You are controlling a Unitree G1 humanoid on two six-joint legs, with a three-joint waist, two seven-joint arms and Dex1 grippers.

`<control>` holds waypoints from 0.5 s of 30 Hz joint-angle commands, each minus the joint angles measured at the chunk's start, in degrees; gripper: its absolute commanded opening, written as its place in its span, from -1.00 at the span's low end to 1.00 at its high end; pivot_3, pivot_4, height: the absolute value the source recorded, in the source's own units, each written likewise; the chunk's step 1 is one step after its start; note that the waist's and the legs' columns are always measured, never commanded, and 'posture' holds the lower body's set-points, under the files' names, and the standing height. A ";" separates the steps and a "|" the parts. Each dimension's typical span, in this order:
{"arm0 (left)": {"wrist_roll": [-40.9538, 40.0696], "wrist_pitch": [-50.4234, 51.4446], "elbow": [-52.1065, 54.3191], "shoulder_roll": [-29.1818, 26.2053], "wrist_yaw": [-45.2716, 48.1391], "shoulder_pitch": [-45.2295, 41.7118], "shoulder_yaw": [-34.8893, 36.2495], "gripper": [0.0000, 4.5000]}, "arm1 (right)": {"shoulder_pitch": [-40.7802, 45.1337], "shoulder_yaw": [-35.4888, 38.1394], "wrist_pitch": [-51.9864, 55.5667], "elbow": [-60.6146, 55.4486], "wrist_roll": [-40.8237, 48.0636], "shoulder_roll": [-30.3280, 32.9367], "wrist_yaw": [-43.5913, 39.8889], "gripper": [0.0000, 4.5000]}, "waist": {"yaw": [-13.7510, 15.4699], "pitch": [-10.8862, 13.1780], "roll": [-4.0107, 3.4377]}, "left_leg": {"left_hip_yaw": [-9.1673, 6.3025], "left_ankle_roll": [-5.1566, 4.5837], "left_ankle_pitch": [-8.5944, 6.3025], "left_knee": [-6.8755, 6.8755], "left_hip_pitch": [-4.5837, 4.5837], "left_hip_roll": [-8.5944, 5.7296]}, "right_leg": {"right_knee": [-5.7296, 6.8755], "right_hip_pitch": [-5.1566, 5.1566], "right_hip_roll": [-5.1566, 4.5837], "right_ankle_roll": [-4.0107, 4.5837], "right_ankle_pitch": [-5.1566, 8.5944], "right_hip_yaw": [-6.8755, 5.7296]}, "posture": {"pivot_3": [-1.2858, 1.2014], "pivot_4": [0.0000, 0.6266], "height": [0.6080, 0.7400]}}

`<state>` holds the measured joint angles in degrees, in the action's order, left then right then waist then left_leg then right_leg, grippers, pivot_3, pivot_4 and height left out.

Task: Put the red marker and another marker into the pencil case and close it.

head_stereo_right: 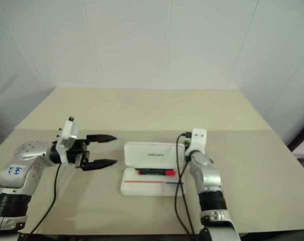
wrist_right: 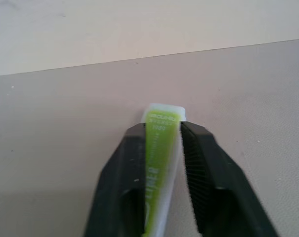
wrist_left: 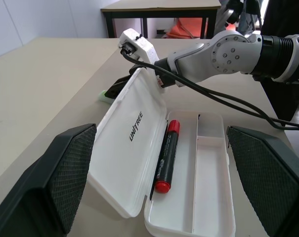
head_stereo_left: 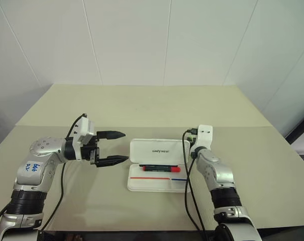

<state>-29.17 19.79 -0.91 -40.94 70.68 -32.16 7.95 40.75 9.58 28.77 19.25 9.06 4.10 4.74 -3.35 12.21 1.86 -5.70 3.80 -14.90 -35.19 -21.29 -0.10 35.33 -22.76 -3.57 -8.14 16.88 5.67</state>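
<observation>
The pencil case [head_stereo_left: 159, 171] lay open on the beige table [head_stereo_left: 141, 108], and it serves as the reference for all positions below. Its white lid [wrist_left: 130, 143], marked with small dark logo text, stood raised along the far edge of the case, and its tray faced upward. The red marker [wrist_left: 166, 156] lay inside the tray, lengthwise against the hinge side just below the lid, with a red cap at one end and a black section along its body. A red-and-blue stripe [head_stereo_left: 157, 178] ran along the tray nearer the robot. The left gripper [head_stereo_left: 114, 147] was held above the table to the left of the case, apart from it, pointing toward it with both black fingers spread wide and nothing between them. The right gripper [wrist_right: 161, 148] was positioned at the right end of the case, behind the raised lid, with its fingers closing around the light-green highlighter [wrist_right: 160, 148]. The highlighter lay on the table beyond the lid's far right corner, outside the case, its pale end protruding past the fingertips.
</observation>
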 commanded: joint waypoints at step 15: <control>-0.64 -1.38 0.58 0.41 -0.14 -1.26 0.23 1.00 | -4.20 -2.93 -0.88 0.14 -0.62 2.65 -7.03 -0.83 | -0.06 0.00 0.01 | -0.01 0.01 0.00 0.12 0.00 0.02 | -0.05 -0.02 0.01 0.06 0.04 -0.03 | 0.03 -0.52 1.00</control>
<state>-29.17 19.38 -0.87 -40.52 70.62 -32.30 7.91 38.79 7.25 26.23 18.15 8.90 6.35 -1.53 -3.41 12.20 1.87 -5.71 3.81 -14.90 -35.06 -21.30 -0.07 35.28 -22.78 -3.56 -8.07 16.93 5.64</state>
